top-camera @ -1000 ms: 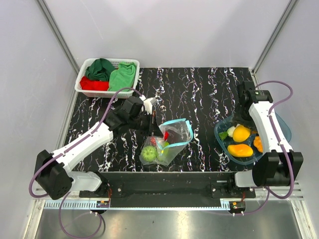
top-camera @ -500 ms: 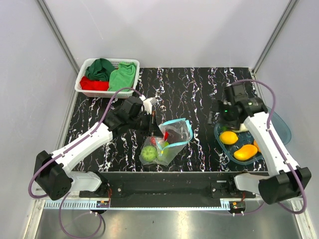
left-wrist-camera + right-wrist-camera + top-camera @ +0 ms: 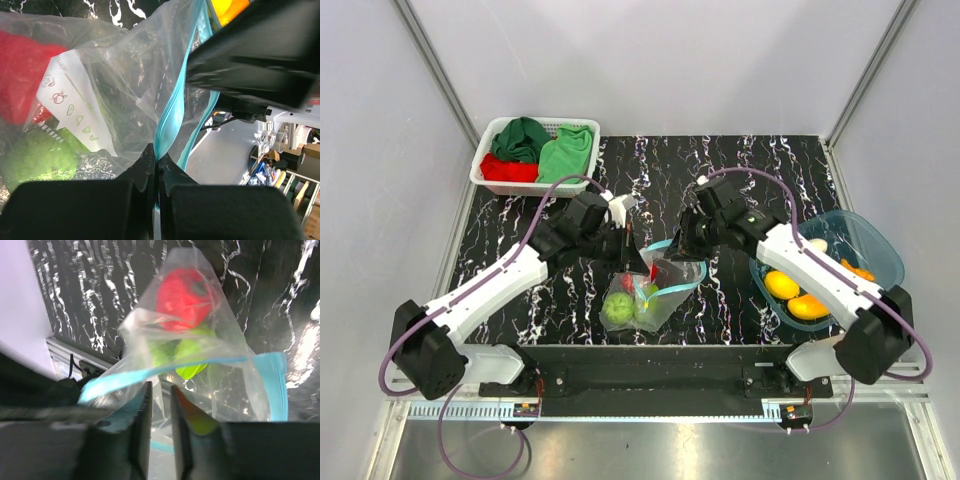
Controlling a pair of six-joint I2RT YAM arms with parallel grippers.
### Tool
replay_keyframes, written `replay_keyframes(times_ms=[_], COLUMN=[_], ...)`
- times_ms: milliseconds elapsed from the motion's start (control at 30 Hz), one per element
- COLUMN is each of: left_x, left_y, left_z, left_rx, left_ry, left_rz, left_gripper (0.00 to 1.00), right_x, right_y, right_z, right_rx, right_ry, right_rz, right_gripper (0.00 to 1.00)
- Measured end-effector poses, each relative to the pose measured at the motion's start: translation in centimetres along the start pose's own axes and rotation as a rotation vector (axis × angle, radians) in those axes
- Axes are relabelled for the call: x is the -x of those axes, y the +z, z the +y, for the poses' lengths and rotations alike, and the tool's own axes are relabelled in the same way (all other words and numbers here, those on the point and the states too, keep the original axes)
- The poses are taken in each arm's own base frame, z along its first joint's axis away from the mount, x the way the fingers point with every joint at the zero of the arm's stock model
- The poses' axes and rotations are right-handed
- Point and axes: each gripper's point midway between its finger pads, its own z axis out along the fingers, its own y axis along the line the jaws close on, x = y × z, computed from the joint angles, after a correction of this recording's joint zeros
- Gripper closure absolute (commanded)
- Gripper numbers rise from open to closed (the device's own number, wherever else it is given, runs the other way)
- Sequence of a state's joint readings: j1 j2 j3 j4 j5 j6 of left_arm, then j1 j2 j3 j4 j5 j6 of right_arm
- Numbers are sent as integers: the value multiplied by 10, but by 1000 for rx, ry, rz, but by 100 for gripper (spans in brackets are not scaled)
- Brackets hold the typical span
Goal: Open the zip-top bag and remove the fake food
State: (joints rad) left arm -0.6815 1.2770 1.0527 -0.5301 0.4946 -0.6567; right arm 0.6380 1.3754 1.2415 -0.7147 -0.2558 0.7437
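White basket (image 3: 492,172) with red and green cloths (image 3: 542,148) sits far left at the back, not part of the job. The left end effector (image 3: 626,254) is clamped on the light blue zip strip (image 3: 167,117) and holds up the near-left lip of the zip-top bag (image 3: 665,285). The bag sits mid-tabletop (image 3: 740,180) near the front edge, mouth up and open. Fake food (image 3: 618,310) inside the bag: green pieces low, one red above. The right end effector (image 3: 682,245) is at the bag mouth. Its fingers show only a narrow gap, and I cannot tell whether they are gripping film or are free. Teal tub (image 3: 880,250) far right already holds yellow and orange pieces.

Step in hand, as I judge it: pinch the far lip of the bag.
- Keep the left pinch firm and high so the mouth does not collapse.
- Bring the right fingers together on the strip at the far lip.
- Later, take the red piece first, as it sits topmost.
- Risk: snagging film with the fingers and dragging the bag.

View differences:
- The left wrist view shows the pinch on the strip and a printed paper insert (image 3: 70,115) inside, unreadable from the top.
- The right wrist view looks into the open mouth, with red over green.
- Only the top view shows the whole tub and the arm layout.
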Motion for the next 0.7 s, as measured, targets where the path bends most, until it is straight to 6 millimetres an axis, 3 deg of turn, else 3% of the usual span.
replay_keyframes(times_ms=[333, 500, 700], left_x=[4, 6, 19], left_y=[3, 21, 45], left_z=[-18, -26, -35], left_rx=[-22, -16, -15], left_ry=[11, 12, 4], left_rz=[1, 36, 57], left_gripper=[100, 100, 100], right_x=[-22, -31, -46], right_y=[49, 72, 91], right_z=[-26, -31, -50], right_rx=[-63, -47, -57], right_ry=[183, 244, 286], right_rz=[84, 105, 119], right_gripper=[81, 79, 74])
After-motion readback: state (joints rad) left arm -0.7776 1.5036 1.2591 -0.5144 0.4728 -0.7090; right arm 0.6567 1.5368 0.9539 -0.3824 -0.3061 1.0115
